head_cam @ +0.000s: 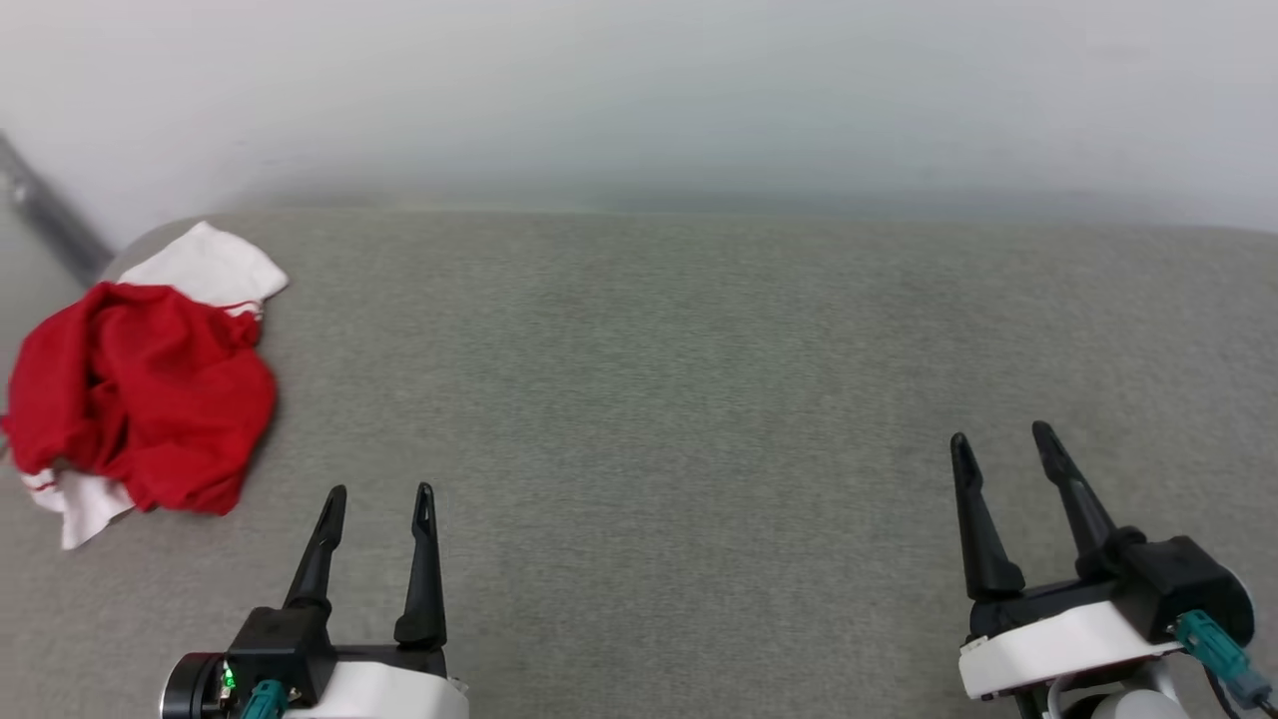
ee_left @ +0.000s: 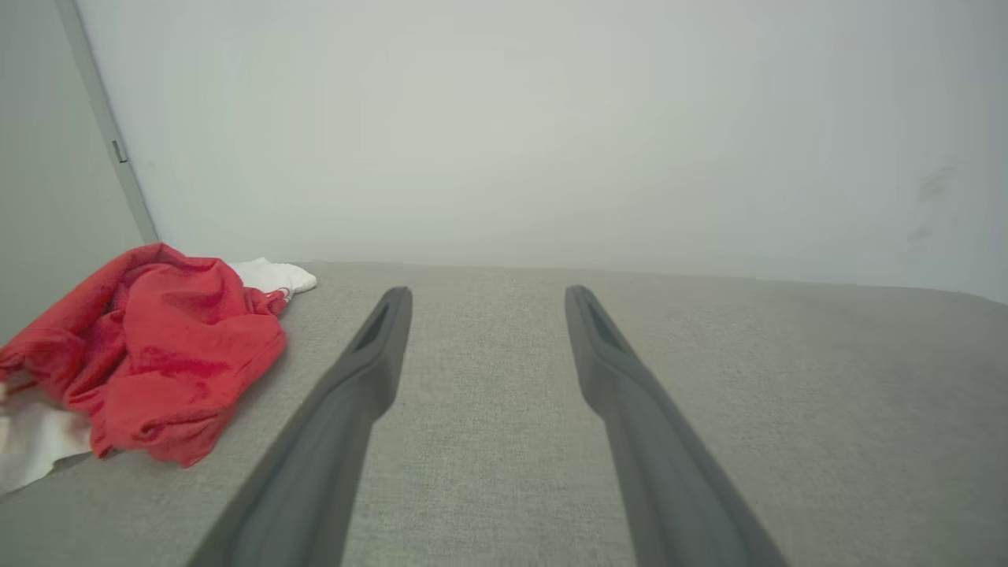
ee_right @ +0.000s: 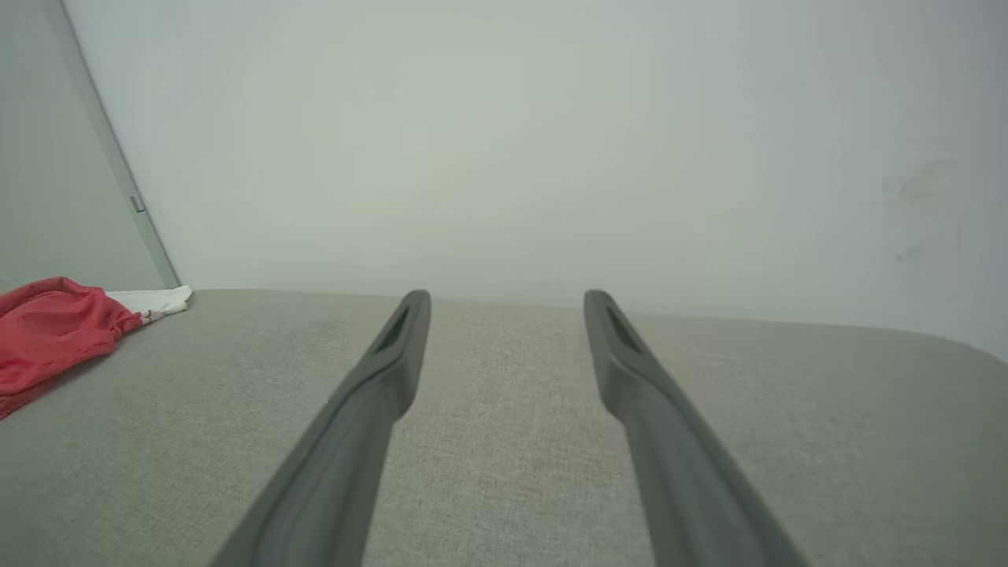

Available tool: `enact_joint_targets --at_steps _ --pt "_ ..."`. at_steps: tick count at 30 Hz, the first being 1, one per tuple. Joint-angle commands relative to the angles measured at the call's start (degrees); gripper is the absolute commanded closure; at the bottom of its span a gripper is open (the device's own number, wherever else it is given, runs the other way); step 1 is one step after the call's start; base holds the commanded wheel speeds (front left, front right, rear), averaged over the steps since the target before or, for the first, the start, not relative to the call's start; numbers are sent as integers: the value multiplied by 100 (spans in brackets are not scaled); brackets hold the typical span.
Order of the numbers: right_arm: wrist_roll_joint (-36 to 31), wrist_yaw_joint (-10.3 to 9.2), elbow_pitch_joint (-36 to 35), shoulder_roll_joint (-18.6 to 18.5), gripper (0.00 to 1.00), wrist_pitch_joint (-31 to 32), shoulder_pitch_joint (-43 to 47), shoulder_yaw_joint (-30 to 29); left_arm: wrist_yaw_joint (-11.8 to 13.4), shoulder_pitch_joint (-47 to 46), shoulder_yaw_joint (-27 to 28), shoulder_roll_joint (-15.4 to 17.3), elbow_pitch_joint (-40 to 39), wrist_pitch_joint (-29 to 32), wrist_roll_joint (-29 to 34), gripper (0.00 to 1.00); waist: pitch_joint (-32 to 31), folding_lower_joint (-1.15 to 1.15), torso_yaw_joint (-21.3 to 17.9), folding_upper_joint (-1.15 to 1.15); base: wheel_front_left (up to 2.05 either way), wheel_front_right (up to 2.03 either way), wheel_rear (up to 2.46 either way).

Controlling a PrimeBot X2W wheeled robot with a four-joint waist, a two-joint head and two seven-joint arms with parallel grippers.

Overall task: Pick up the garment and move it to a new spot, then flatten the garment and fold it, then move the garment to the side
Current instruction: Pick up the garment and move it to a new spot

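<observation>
The garment (head_cam: 145, 389) lies crumpled in a heap at the far left of the grey fabric surface, red with white sleeve parts sticking out at its top and bottom. It also sits at the left in the left wrist view (ee_left: 157, 346) and at the left edge in the right wrist view (ee_right: 47, 331). My left gripper (head_cam: 381, 491) stands open at the lower left, just right of the heap and apart from it, nothing between its fingers. Far across at the lower right, my right gripper (head_cam: 1001, 435) is open and empty too.
The grey fabric surface (head_cam: 659, 399) stretches wide between the two grippers. A pale wall (head_cam: 639, 90) rises right behind its far edge. A grey metal strip (head_cam: 50, 215) runs down the wall at the far left, behind the garment.
</observation>
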Motion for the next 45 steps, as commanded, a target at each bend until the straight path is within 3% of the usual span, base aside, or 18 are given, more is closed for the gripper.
enact_joint_targets --at_steps 1,14,25,36,45 --pt "28 0 -15 8 0 -12 109 69 -5 18 31 -4 10 -16 -33 0 -57 0 322 0 0 0 0" --pt "93 0 27 7 0 -12 216 450 -49 230 215 -5 -46 -16 125 0 -275 0 1531 0 0 0 0" --pt "155 0 28 7 0 -12 221 563 -168 277 229 -5 -133 -16 139 0 -280 0 2158 0 0 0 0" --pt "214 0 3 7 0 -12 240 654 -360 348 378 -5 -79 -16 -37 0 -315 0 2369 0 0 0 0" --pt "181 0 7 7 0 -12 195 741 -476 378 413 -6 27 -16 -130 0 -229 0 2281 0 0 0 0"
